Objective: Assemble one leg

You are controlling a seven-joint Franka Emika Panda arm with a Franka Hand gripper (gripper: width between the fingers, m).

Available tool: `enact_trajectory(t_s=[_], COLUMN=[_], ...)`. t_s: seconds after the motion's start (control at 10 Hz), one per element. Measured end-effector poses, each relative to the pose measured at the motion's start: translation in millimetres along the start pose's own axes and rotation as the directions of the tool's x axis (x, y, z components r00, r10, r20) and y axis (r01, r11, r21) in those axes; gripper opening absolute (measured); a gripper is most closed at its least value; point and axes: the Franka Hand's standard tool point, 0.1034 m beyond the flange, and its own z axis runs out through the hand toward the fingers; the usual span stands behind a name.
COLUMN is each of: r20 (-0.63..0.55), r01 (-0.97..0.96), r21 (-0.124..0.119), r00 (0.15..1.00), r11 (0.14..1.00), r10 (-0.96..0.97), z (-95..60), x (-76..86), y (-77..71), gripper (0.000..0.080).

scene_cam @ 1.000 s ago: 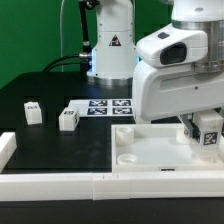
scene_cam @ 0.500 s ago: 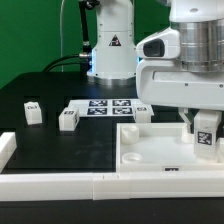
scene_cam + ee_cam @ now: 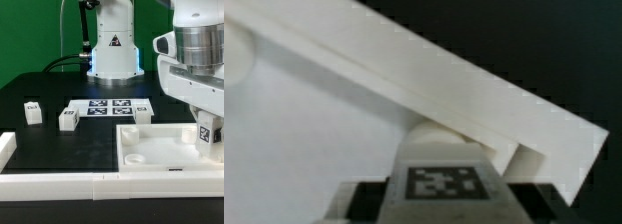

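Note:
My gripper (image 3: 211, 138) is at the exterior view's far right, over the right side of the large white tray-like panel (image 3: 150, 152). It is shut on a leg (image 3: 212, 133), a small white block with a square marker tag. In the wrist view the leg (image 3: 448, 175) sits between the dark fingers (image 3: 367, 196), close to the panel's raised rim (image 3: 438, 80). Three more legs stand on the black table: one at the left (image 3: 33, 112), one beside it (image 3: 68, 119), and one behind the panel (image 3: 143, 111).
The marker board (image 3: 108, 105) lies flat on the table in front of the robot base (image 3: 112, 50). A long white rail (image 3: 60, 184) runs along the front edge, and a white block (image 3: 5, 148) sits at the front left.
The arm has moved toward the exterior view's right with the leg held in the gripper, uncovering the leg behind the panel. The other legs have not moved.

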Motion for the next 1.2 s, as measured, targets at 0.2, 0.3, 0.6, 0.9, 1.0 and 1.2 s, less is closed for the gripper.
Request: enact_trajectory(t_s=[0.2,0.3,0.6,0.9,1.0,1.2], r20=[0.001,0.001,-0.001,-0.024,-0.027,-0.024], r01=[-0.052,-0.040,0.131,0.570,0.662,0.865], r21=[0.001,0.001,0.004,-0.018,-0.028,-0.051], r00=[0.999,0.999,0.991,0.821,0.748,0.499], r11=[0.999,0.999,0.991,0.822,0.749,0.499], r10=[0.052,0.040,-0.131,-0.570,-0.663,-0.866], z=[0.1,0.1,-3.7,-5.4,-5.7,-6.4], x=[-1.4,-1.5,-4.2,-3.0,-1.6,4.3], y=[-0.5,-0.5,-2.7,-4.3,-4.5,-4.8], gripper=[0.0277,0.0318,0.0605,0.0647,0.0647,0.0648])
